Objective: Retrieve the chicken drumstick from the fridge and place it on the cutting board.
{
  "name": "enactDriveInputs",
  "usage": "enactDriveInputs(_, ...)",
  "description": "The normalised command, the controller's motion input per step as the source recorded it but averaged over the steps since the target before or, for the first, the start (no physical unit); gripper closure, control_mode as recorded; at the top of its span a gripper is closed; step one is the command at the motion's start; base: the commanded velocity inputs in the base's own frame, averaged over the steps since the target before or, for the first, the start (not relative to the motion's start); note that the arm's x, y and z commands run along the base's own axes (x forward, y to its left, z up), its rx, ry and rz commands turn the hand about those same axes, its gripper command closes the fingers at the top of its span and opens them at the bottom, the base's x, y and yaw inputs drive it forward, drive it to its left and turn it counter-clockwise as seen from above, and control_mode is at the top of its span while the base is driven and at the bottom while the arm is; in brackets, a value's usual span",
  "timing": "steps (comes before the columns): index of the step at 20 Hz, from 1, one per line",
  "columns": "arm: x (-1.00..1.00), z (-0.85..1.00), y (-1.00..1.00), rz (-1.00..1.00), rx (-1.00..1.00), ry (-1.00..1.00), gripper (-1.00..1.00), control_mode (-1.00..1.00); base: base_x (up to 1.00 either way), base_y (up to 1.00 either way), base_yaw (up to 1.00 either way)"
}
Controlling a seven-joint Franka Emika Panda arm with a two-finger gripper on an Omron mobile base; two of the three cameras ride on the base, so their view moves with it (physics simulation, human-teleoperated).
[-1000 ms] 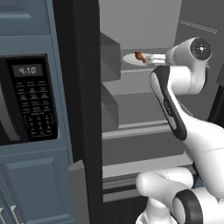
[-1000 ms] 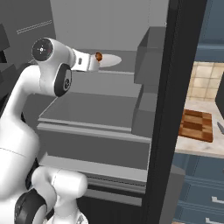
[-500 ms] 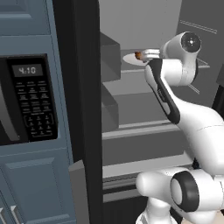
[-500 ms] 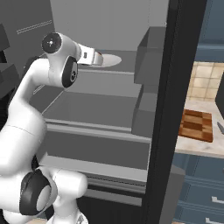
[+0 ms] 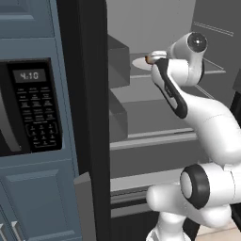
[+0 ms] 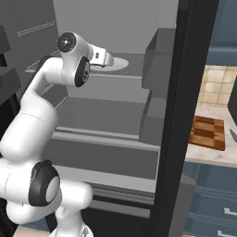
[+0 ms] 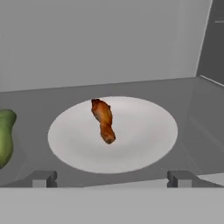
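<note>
The fingers (image 7: 112,178) stand spread wide with nothing between them, their two dark tips showing at the bottom of the hand view, one to each side of the near rim of a white plate (image 7: 144,144). The drumstick (image 7: 103,120) lies on that plate, a little left of its middle, golden-brown and lumpy, its length running from the far side toward the fingers; it is apart from both tips. The plate rests on a grey shelf (image 7: 188,100) inside the fridge (image 5: 89,117), with the light grey back wall behind it. At the left edge of the hand view a green thing (image 7: 5,135) sits on the same shelf, just beside the plate; what it is cannot be told. In the left base view the white arm (image 5: 207,122) reaches up into the open fridge to that upper shelf, and a bit of brown shows at the plate's edge in front of the hand. Grey door bins (image 6: 159,60) hang beside the shelves in the right base view. Left of the fridge, a black microwave (image 5: 33,108) is set among blue-grey cabinets (image 5: 37,197). To the right of the fridge, in the right base view, the board (image 6: 207,132) lies flat on the worktop (image 6: 203,155), well apart from the drumstick, with a knife (image 6: 233,135) just beside its right edge.
</note>
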Motion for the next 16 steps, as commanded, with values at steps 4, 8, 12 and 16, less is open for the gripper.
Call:
enactDriveInputs(4, 0.54, -0.01, 0.00, 0.00, 0.00, 0.07, -1.00, -1.00, 0.00, 0.00, 0.00)
enactDriveInputs(8, 0.45, -0.08, 0.00, 0.00, 0.00, 0.07, -1.00, -1.00, 0.00, 0.00, 0.00)
enactDriveInputs(12, 0.40, -0.14, -0.01, 0.00, 0.00, 0.08, -1.00, -1.00, 0.00, 0.00, 0.00)
enactDriveInputs(16, 0.34, -0.20, -0.07, 0.00, 0.00, 0.07, -1.00, -1.00, 0.00, 0.00, 0.00)
